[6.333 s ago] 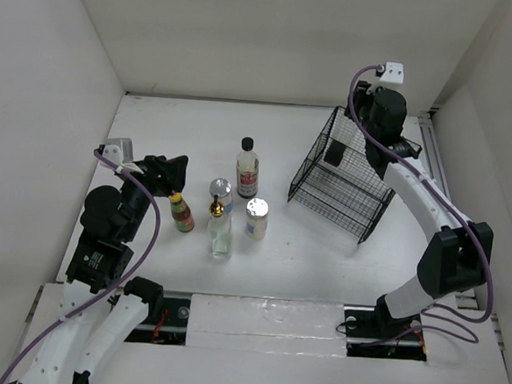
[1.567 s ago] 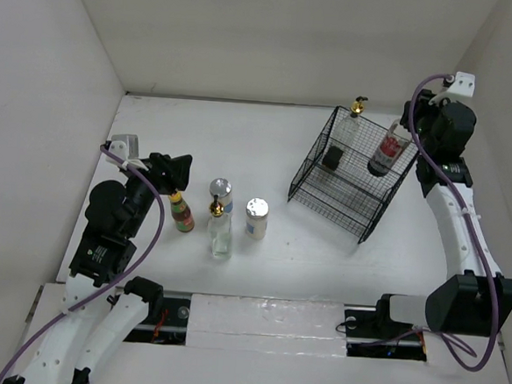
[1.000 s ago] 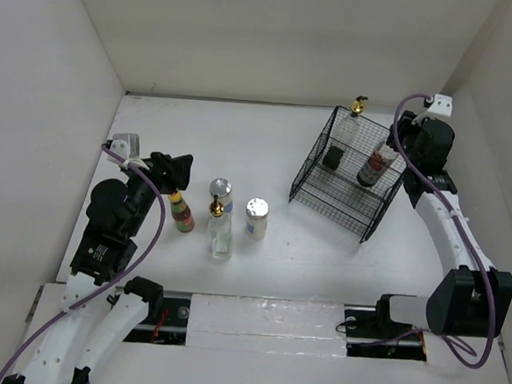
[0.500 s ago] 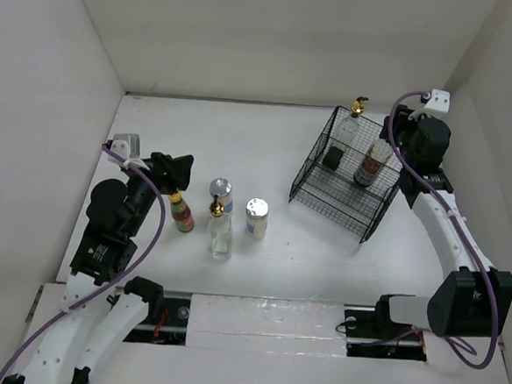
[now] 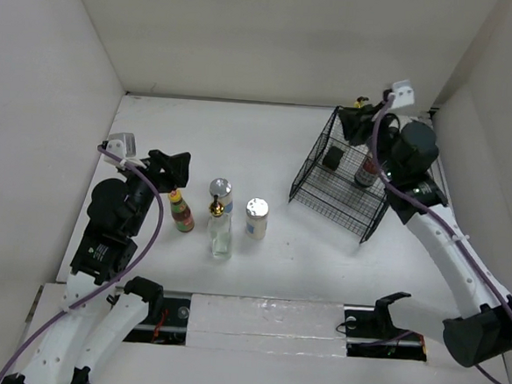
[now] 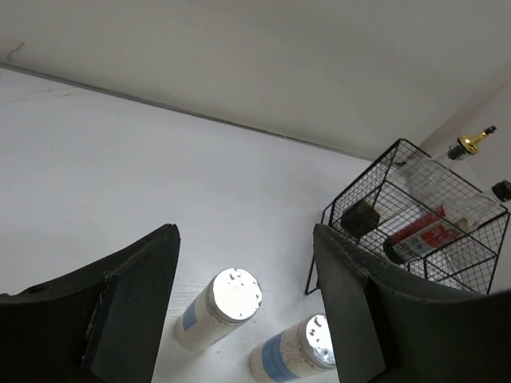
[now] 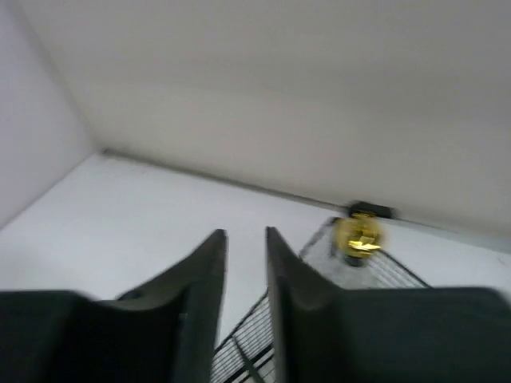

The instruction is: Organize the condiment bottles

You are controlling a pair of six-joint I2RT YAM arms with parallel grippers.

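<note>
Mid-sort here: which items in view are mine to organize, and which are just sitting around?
To sort: orange-capped sauce bottle; gold-spout bottle on the table; left silver-lidded jar; right silver-lidded jar; black-capped bottle in the basket; gold-spout bottle in the basket.
Just there: black wire basket; small black block inside it.

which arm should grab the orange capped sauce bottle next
Left. Its open end effector hovers right beside the orange-capped sauce bottle, while the right end effector is across the table, up at the wire basket.
</note>
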